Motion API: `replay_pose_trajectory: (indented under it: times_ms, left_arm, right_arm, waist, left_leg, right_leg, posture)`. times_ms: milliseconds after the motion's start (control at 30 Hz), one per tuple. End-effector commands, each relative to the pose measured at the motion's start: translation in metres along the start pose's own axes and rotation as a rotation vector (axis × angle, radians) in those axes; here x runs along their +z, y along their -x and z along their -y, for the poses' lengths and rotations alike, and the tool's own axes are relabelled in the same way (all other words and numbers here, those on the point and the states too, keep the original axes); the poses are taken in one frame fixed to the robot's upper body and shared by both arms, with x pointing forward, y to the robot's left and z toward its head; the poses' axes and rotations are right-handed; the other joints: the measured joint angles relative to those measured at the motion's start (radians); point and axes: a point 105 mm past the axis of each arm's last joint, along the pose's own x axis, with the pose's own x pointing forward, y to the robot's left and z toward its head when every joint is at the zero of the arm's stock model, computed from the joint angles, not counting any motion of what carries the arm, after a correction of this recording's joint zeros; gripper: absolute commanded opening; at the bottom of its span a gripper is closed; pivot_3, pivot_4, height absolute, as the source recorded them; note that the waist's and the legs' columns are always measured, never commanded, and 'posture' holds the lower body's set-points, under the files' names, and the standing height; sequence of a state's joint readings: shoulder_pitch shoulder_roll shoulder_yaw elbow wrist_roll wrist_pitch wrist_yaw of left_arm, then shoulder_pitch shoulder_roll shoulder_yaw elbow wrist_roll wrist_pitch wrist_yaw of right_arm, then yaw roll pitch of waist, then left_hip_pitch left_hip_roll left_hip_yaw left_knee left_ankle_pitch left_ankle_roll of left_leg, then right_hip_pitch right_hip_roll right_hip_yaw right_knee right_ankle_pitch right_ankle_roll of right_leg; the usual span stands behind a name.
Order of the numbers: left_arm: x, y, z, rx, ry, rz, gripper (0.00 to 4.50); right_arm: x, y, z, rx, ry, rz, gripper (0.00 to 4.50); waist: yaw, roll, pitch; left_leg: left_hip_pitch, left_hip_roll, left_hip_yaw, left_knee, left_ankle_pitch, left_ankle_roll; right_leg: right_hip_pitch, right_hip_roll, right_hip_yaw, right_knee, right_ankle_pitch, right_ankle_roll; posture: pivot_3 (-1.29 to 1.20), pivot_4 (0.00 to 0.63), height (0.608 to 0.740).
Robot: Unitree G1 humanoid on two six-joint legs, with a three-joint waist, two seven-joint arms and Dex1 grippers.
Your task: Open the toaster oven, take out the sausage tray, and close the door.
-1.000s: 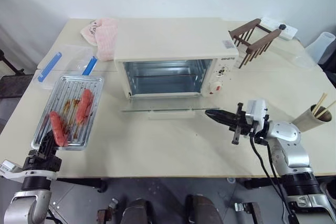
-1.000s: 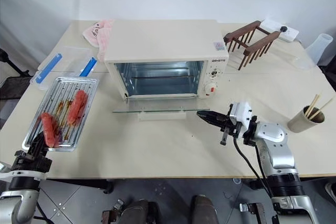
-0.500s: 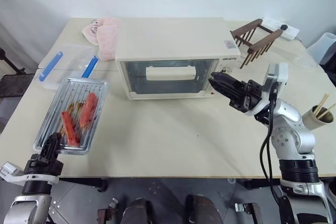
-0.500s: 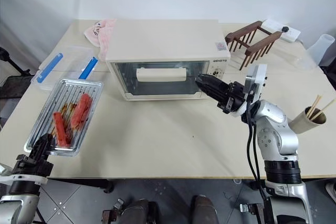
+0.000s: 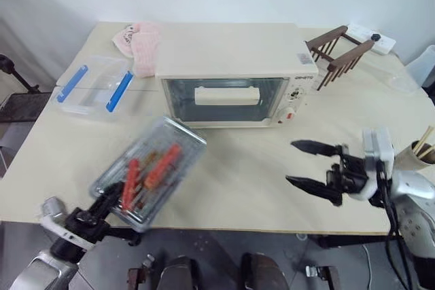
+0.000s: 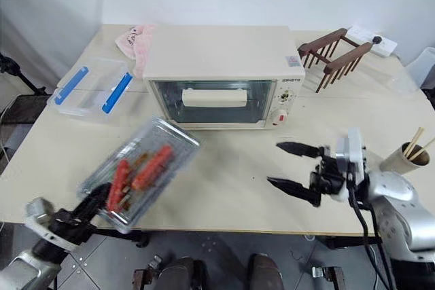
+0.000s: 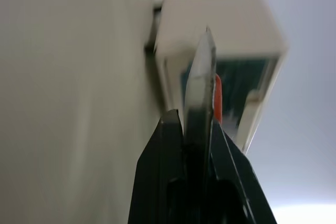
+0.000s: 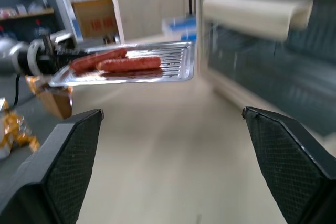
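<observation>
The cream toaster oven [image 5: 231,52] stands at the back middle of the table, its glass door [image 5: 227,94] closed. My left gripper [image 5: 112,202] is shut on the near edge of the silvery sausage tray [image 5: 183,142]. It holds the tray with two red sausages [image 5: 162,166] raised over the table's front left part. The left wrist view shows the tray [image 7: 202,77] edge-on between the fingers. My right gripper [image 5: 291,162] stands open and empty, right of and in front of the oven, pointing left. From its wrist view the tray [image 8: 176,59] and the door handle [image 8: 252,11] are visible.
A clear plastic box with blue clips [image 5: 95,86] and a pink cloth [image 5: 139,42] lie at the back left. A brown wooden rack [image 5: 340,49] and a power strip [image 5: 374,37] are at the back right. A cup with chopsticks [image 5: 418,154] stands at the right edge.
The door went from lying open to closed. My right gripper then drew back from the oven and opened. The left gripper swung the tray to the right.
</observation>
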State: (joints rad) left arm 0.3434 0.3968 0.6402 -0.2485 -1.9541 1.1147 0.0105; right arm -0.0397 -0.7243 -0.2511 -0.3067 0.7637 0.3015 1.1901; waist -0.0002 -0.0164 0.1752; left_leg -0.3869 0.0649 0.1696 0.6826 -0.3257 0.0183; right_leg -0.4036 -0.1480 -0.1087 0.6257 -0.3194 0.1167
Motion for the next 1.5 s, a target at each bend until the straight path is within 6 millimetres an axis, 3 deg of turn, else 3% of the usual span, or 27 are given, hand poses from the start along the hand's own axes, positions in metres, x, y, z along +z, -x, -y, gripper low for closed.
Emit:
replay_pose_trajectory:
  times_ms: [33, 200, 400, 533, 767, 1333, 1500]
  left_arm:
    - [-0.015, -0.014, 0.006, -0.058, 0.018, -0.173, 0.0]
    - [-0.017, -0.038, 0.006, -0.058, 0.013, -0.337, 0.0]
    - [-0.013, -0.08, 0.008, -0.038, 0.006, -0.515, 0.0]
    - [-0.013, -0.091, 0.01, -0.031, 0.007, -0.565, 0.0]
    - [-0.029, -0.126, 0.0, 0.052, -0.036, -0.737, 0.0]
    - [-0.038, -0.175, -0.005, 0.112, -0.164, -0.786, 0.0]
    - [-0.032, -0.181, 0.003, 0.079, -0.222, -0.753, 1.43]
  right_arm:
    - [0.014, 0.002, -0.006, 0.018, 0.092, -0.004, 4.48]
    - [0.012, 0.004, -0.011, 0.022, 0.095, -0.033, 4.48]
    - [0.001, 0.018, -0.02, -0.009, 0.083, -0.093, 4.48]
    - [-0.002, 0.025, -0.023, -0.041, 0.074, -0.107, 4.48]
    - [-0.008, 0.048, -0.039, -0.125, 0.043, -0.157, 4.48]
    - [-0.005, 0.043, -0.049, -0.165, 0.039, -0.154, 4.48]
    - [-0.004, 0.039, -0.048, -0.155, 0.034, -0.149, 4.5]
  waist:
    - [-0.003, 0.0, 0.0]
    - [-0.002, 0.002, 0.0]
    - [0.011, 0.002, 0.0]
    - [0.011, 0.002, 0.0]
    - [0.034, 0.003, 0.0]
    - [0.075, 0.007, -0.003]
    - [0.075, 0.007, -0.003]
  left_leg:
    - [0.0, 0.0, 0.0, 0.0, 0.0, 0.0]
    - [0.001, 0.001, 0.0, 0.0, 0.0, -0.001]
    - [0.0, -0.001, 0.0, 0.0, 0.001, -0.001]
    - [0.0, -0.002, 0.001, 0.0, 0.001, -0.001]
    - [0.0, -0.005, -0.001, 0.0, 0.003, -0.001]
    - [0.003, -0.014, -0.01, 0.0, 0.004, 0.002]
    - [0.002, -0.015, -0.011, 0.0, 0.004, 0.003]
  right_leg:
    - [0.0, 0.0, 0.0, 0.0, 0.0, 0.0]
    - [0.0, 0.001, 0.0, 0.001, 0.0, 0.0]
    - [0.0, 0.0, 0.0, 0.001, 0.0, 0.0]
    - [0.0, 0.001, 0.0, 0.001, 0.001, 0.001]
    - [0.001, 0.002, 0.0, 0.001, 0.001, 0.002]
    - [0.012, -0.005, -0.001, -0.003, 0.003, 0.006]
    - [0.012, -0.005, -0.001, -0.003, 0.003, 0.006]
  posture:
    - [0.0, 0.15, 0.74]
    - [0.0, 0.15, 0.74]
    - [0.0, 0.15, 0.74]
    - [0.0, 0.15, 0.74]
    - [0.0, 0.15, 0.74]
    - [0.0, 0.15, 0.74]
    - [0.0, 0.15, 0.74]
